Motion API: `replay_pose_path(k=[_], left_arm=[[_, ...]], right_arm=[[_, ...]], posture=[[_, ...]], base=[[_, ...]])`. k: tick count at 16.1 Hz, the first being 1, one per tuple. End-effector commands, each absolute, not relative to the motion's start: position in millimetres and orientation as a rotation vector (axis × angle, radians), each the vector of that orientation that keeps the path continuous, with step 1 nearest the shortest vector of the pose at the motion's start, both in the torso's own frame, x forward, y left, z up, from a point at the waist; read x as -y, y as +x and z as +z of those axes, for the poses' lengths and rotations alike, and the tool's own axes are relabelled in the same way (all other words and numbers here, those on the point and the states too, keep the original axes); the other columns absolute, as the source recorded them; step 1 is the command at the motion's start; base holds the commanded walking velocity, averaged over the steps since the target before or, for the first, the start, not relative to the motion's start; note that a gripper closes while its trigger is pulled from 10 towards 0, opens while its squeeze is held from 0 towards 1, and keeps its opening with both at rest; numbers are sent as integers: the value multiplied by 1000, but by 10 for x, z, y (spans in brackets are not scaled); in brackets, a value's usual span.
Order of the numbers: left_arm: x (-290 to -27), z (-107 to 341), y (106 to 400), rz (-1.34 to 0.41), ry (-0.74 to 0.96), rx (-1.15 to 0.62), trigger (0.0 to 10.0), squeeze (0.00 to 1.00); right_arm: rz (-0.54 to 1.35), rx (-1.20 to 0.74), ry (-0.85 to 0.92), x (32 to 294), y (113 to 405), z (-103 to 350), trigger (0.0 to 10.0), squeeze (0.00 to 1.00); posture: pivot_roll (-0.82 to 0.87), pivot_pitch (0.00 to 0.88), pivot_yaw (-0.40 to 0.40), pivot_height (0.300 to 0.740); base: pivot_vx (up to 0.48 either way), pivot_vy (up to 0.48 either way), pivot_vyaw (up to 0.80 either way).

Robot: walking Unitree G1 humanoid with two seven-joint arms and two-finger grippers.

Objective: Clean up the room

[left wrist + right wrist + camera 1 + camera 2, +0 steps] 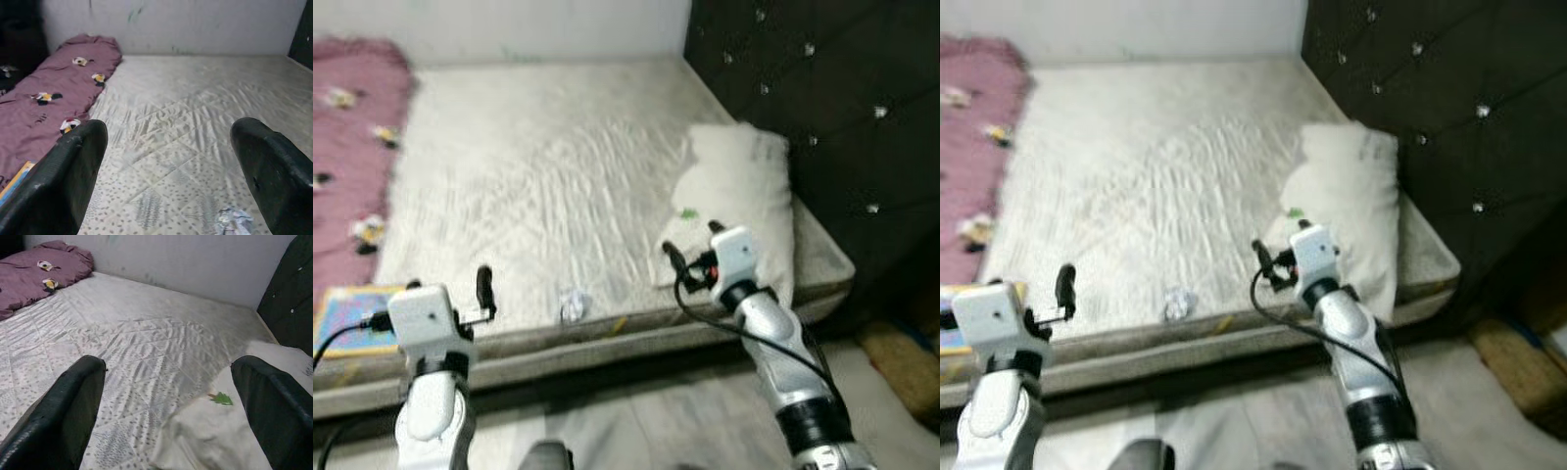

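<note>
A white mattress (538,176) lies before me, with a crumpled paper wad (573,305) near its front edge. A white pillow (744,196) rests at the right end with a small green scrap (688,212) on it. My left gripper (448,286) hovers open over the front left edge, with the paper wad (234,220) just ahead and to its right. My right gripper (693,242) is open above the pillow's near corner, close to the green scrap (222,398). Neither holds anything.
A purple blanket (347,147) with small patterns covers the bed's left side. A colourful book (352,318) lies at the front left corner. A black tufted headboard (822,98) stands on the right. A brown mat (901,362) lies on the floor at the right.
</note>
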State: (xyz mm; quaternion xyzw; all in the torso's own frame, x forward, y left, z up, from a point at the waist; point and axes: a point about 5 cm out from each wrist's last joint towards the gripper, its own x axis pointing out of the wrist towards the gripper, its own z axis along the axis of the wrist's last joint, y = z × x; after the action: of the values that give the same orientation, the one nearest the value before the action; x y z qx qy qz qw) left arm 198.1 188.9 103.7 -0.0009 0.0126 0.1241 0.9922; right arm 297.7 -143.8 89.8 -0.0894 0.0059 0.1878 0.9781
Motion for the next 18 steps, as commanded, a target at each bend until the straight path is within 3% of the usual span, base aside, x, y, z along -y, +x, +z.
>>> replay_pose_path(k=[1, 15, 18], left_arm=[[-1859, 1059, 1998, 228, -2, -14, 10000, 0], [-1837, 1050, 2013, 221, -2, -9, 10000, 0], [-1824, 1012, 2004, 240, -28, -29, 10000, 0]], right_arm=[[355, -25, -171, 1515, 2977, 878, 10000, 0], [366, -26, -172, 1509, 2990, 873, 10000, 0], [375, -34, -173, 1507, 2986, 854, 10000, 0]], posture=[[26, 31, -67, 740], [30, 28, -75, 740], [35, 28, -80, 740]], base=[[0, 0, 0], [266, 0, 0], [0, 0, 0]])
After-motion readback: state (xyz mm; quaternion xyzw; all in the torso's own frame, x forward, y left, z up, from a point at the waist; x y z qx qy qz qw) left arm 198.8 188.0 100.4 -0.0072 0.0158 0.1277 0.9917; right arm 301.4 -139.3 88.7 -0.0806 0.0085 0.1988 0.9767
